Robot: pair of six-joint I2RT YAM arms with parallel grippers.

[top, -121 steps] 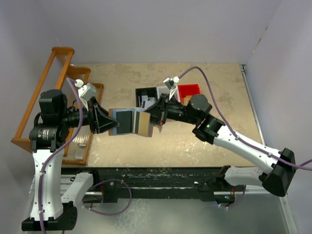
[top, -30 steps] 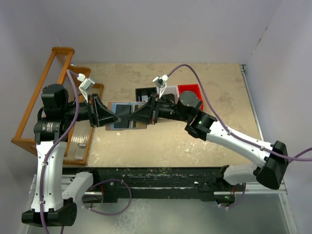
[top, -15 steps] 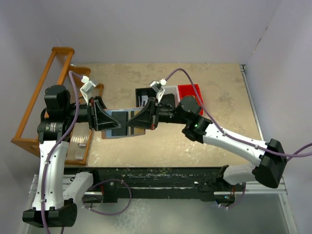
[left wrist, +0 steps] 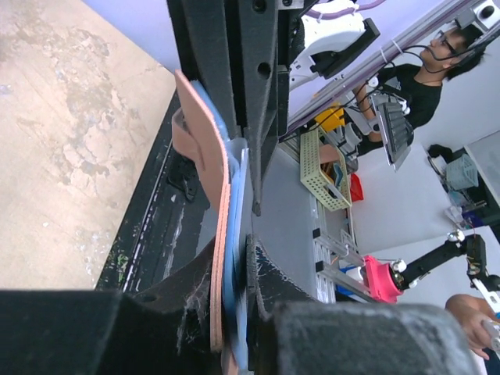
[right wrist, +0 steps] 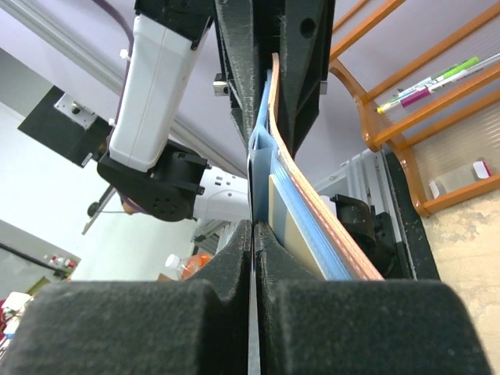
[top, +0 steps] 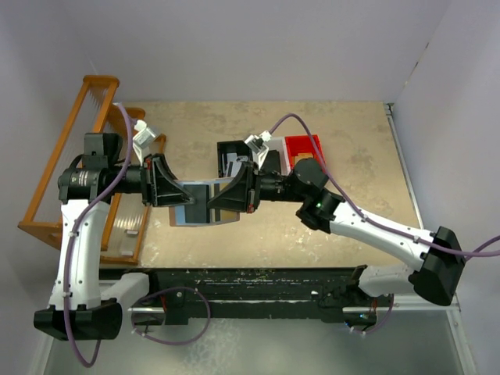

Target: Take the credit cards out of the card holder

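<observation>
The salmon-pink card holder (top: 195, 209) hangs open above the table between both arms, blue lining up. My left gripper (top: 173, 194) is shut on its left edge. In the left wrist view the pink and blue layers (left wrist: 205, 156) are pinched at that gripper (left wrist: 233, 266). My right gripper (top: 226, 199) meets the holder from the right. In the right wrist view this gripper (right wrist: 252, 226) is shut on the thin blue edge of the holder. A tan-orange credit card (right wrist: 285, 226) sits in the lining beside the fingers, against the holder's pink cover (right wrist: 312, 211).
An orange wooden rack (top: 62, 156) stands at the left, with a clear tray (top: 129, 226) by it. A black bin (top: 230, 152) and a red bin (top: 301, 144) sit behind the grippers at the middle of the table.
The right jaws have closed on the holder's edge. The right gripper has drifted a little toward the near edge.
</observation>
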